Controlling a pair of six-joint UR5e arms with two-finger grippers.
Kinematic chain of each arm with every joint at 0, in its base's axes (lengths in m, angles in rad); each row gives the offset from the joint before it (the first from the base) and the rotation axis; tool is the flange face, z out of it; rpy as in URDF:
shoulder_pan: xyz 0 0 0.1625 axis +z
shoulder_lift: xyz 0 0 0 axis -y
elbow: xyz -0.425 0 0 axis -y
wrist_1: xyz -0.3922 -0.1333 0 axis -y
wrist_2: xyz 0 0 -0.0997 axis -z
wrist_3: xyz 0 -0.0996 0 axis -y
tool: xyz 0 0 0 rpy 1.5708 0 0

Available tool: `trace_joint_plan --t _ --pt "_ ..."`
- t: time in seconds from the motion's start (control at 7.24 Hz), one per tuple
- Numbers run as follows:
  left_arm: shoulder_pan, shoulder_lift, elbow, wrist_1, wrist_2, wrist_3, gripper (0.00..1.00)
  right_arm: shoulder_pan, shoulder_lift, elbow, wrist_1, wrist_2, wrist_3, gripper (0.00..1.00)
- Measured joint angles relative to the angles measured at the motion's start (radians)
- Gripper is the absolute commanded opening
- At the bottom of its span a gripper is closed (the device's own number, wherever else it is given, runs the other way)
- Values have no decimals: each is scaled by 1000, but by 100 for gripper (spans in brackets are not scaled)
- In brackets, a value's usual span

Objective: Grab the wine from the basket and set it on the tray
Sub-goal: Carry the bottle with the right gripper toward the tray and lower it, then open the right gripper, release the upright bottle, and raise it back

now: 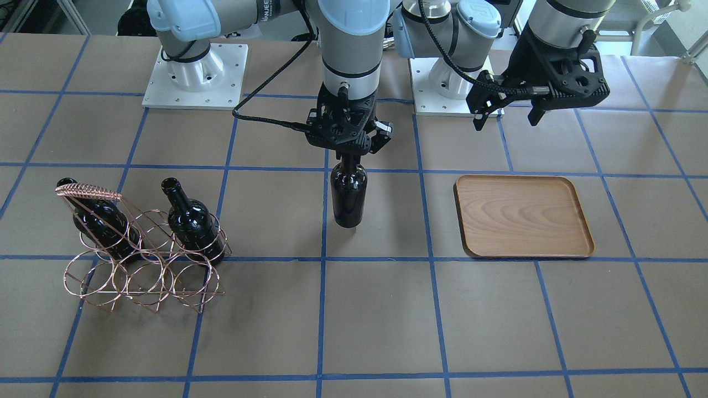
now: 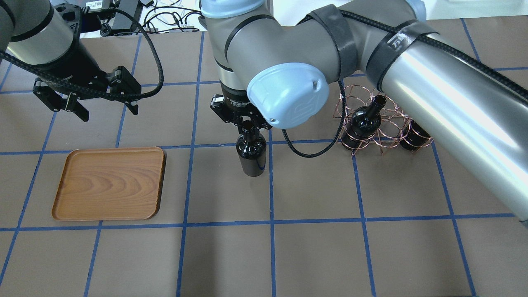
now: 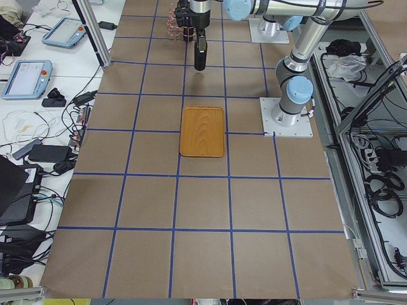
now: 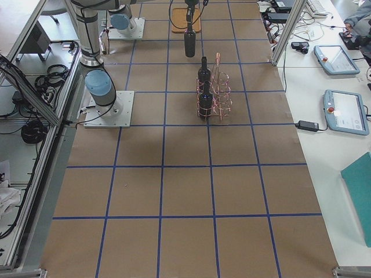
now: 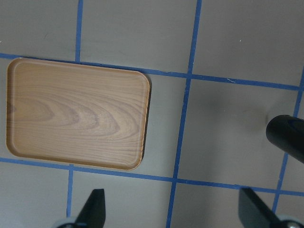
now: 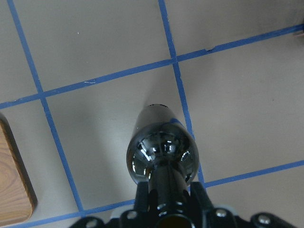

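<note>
My right gripper (image 1: 348, 157) is shut on the neck of a near-black wine bottle (image 1: 348, 193) and holds it upright over the table, between the basket and the tray. The bottle also shows in the overhead view (image 2: 251, 152) and the right wrist view (image 6: 161, 152). The copper wire basket (image 1: 88, 192) stands at my right with two more bottles (image 1: 193, 221) in its rings. The wooden tray (image 1: 522, 215) lies bare at my left. My left gripper (image 1: 506, 121) hangs open and empty behind the tray, and its wrist view looks down on the tray (image 5: 76, 111).
The table is brown with a grid of blue tape lines (image 1: 323, 309). The arm bases sit on white plates (image 1: 193, 77) at the robot's edge. In the overhead view the right arm's forearm (image 2: 453, 82) crosses above the basket (image 2: 358, 91).
</note>
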Motion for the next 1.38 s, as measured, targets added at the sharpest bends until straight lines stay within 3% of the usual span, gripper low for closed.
trace_joint_plan --t 0.28,0.41,0.55,0.69,1.11,1.38 --pt "0 -4 -1 0 -1 -1 100 10 18 0 -20 -4 29 25" --pt "1 -7 0 3 -2 -2 100 12 24 1 -23 -5 39 51" --pt "4 -9 0 6 -2 -2 100 13 29 2 -24 -6 42 85" --pt "10 -12 0 10 -1 -1 100 13 35 1 -24 -4 43 100" --pt "18 -15 0 14 -3 -5 100 -36 19 -55 18 26 -35 100" --pt "12 -16 1 47 -11 -18 100 -212 -72 -85 163 19 -352 99"
